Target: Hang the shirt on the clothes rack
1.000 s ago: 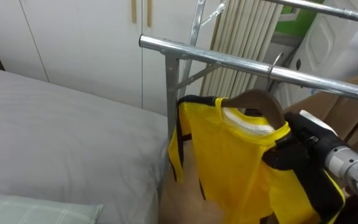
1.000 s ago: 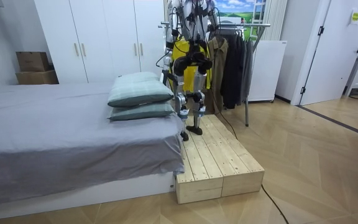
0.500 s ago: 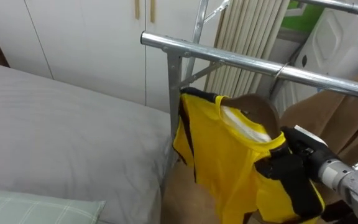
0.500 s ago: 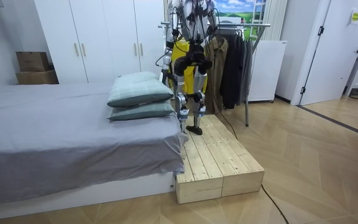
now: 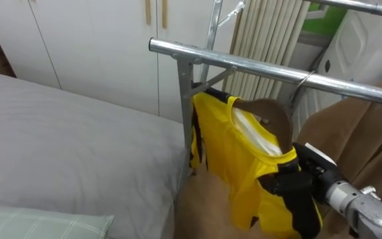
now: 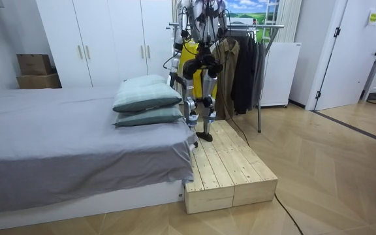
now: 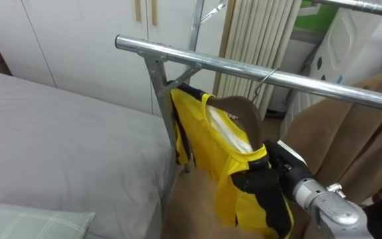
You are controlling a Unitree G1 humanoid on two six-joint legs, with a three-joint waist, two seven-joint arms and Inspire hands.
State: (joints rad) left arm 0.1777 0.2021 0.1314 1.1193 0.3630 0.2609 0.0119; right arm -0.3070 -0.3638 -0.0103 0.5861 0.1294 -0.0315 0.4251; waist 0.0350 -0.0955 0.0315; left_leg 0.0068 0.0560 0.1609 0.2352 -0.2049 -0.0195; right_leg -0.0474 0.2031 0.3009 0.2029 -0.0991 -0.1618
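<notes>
Confirm the brown wooden hanger (image 5: 270, 109) seats fully on the silver metal rail (image 5: 244, 64) before withdrawing. The right robot hand (image 5: 297, 178) lies at the shoulder of the yellow black-trimmed shirt (image 5: 234, 153); it grips the shirt there.

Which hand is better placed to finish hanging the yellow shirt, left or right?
Right: its hand is at the yellow shirt's shoulder by the wooden hanger, whose hook is over the rail.

Big grey bed (image 6: 57, 130) hogs the 9 o'clock side of the room view, with 2 pale green pillows (image 6: 147, 98) stacked at its 3 o'clock end. White wardrobe (image 6: 103, 39) behind at 11, and 2 cardboard boxes (image 6: 34, 72) at 10. Pale wooden platform (image 6: 230, 166) sits on the floor around 5, touching the bed's corner. White door (image 6: 344, 52) at 2, dark coats (image 6: 243, 72) hanging near 1.
</notes>
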